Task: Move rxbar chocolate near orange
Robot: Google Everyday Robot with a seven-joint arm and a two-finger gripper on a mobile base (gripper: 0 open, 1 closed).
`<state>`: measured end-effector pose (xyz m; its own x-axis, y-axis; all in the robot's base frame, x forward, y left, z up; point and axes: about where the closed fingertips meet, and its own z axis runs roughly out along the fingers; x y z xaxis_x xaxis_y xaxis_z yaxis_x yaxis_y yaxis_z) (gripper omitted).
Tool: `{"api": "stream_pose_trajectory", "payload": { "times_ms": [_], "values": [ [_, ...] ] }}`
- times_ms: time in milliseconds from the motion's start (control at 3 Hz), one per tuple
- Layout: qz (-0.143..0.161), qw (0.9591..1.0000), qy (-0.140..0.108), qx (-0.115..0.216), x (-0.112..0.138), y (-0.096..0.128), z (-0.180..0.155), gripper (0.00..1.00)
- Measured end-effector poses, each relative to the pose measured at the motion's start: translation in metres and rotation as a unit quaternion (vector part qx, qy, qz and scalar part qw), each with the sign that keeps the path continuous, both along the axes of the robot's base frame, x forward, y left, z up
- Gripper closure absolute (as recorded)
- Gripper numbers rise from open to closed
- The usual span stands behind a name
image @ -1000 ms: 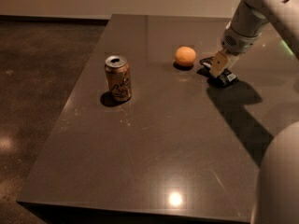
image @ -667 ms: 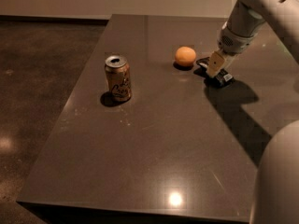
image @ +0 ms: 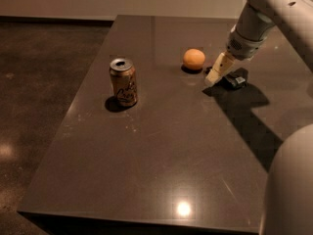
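The rxbar chocolate point(image: 236, 78), a flat black wrapper, lies on the dark table point(image: 161, 155) at the far right, a short way right of the orange point(image: 194, 59). The orange is round and sits on the table's far middle. My gripper point(image: 213, 79) hangs from the white arm at the upper right. It reaches down over the bar. Part of the bar is hidden behind it.
A tan drink can point(image: 123, 82), opened, stands upright on the left half of the table. The table's left edge drops to a dark floor point(image: 39, 82). My white body point(image: 291, 185) fills the lower right corner.
My gripper has shifted a little to the left, toward the orange. More of the black bar now shows to its right, flat on the table. The orange and can have not moved.
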<state>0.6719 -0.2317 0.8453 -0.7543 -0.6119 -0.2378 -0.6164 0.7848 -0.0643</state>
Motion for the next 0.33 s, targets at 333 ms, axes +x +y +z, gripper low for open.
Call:
{"api": "stream_pose_trajectory", "payload": {
  "times_ms": [333],
  "values": [
    [0.000, 1.0000, 0.000, 0.000, 0.0000, 0.0000, -0.0001, 0.00]
  ]
}}
